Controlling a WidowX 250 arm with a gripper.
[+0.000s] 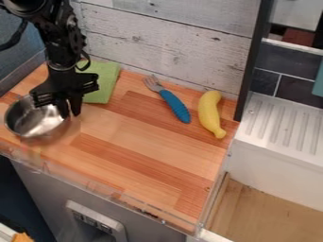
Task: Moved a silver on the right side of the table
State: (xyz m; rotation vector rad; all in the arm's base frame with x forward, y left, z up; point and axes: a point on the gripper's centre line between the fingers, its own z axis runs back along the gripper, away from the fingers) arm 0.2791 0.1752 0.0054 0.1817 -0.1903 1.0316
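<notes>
The bowl (28, 124) is shiny silver, the cloth (105, 86) light green. I see a blue handle on the silver fork (174, 105) and a yellow banana (209, 112). The counter (135, 153) has orange-brown wood stripes; the boards (170, 40) behind are patchy greyish white.

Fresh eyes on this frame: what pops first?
Probably the shiny silver bowl at the counter's left end, with the black gripper down at its right side. Next, the yellow banana near the right edge, then the blue-handled fork just left of it.
</notes>
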